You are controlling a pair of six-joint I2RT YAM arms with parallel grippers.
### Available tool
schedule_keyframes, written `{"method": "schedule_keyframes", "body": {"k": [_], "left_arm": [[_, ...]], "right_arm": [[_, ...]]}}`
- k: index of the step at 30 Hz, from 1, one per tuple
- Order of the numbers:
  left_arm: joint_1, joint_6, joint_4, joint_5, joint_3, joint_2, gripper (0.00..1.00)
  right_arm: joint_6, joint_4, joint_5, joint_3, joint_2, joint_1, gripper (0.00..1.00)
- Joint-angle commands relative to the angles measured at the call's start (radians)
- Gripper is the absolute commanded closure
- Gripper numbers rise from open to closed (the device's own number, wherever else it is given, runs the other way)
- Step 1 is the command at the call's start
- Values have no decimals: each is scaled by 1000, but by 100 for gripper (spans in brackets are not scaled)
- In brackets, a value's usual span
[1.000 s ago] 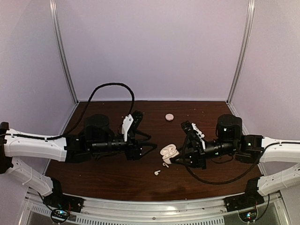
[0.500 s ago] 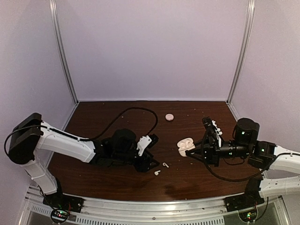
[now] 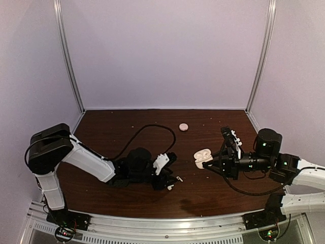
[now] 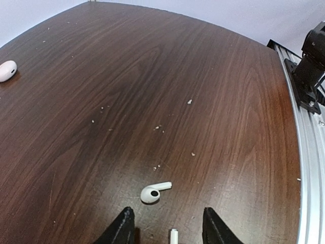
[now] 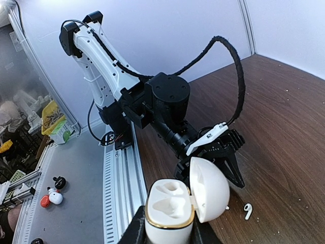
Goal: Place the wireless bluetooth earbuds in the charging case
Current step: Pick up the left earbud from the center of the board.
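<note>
Two white earbuds lie on the dark wood table. One earbud (image 4: 152, 192) (image 3: 179, 178) rests just ahead of my left gripper (image 4: 168, 231) (image 3: 169, 183). Only the stem tip of the other earbud (image 4: 173, 236) (image 3: 170, 187) shows, low between the open left fingers (image 4: 122, 230). Neither earbud is gripped. My right gripper (image 5: 170, 231) (image 3: 207, 161) is shut on the white charging case (image 5: 170, 211) (image 3: 202, 155), held above the table to the right. Its lid (image 5: 209, 189) stands open and both sockets are empty. One of these two earbuds also shows past the case in my right wrist view.
A pale pink round disc (image 3: 183, 126) (image 4: 6, 71) lies at the back middle of the table. Small crumbs (image 4: 189, 101) dot the wood. The metal front rail (image 4: 310, 168) and the right arm's base (image 4: 312, 71) bound the near edge. A black cable (image 3: 152, 129) loops behind the left arm.
My left arm swung down and right to the earbuds, and its jaws narrowed somewhat. My right arm carried the open case away to the right, off the earbuds.
</note>
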Motion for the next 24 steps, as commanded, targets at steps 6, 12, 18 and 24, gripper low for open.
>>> {"method": "schedule_keyframes", "body": {"k": [6, 12, 18, 24], "left_arm": [[38, 150, 132, 50, 37, 121, 55], [70, 265, 64, 128, 82, 152, 57], [78, 364, 4, 166, 123, 200, 62], [81, 396, 23, 209, 129, 237, 65]], "right_arm": [[7, 30, -23, -9, -5, -11, 100], [8, 39, -33, -11, 1, -12, 100], [4, 30, -34, -6, 0, -14, 100], [2, 25, -36, -6, 0, -17, 100]]}}
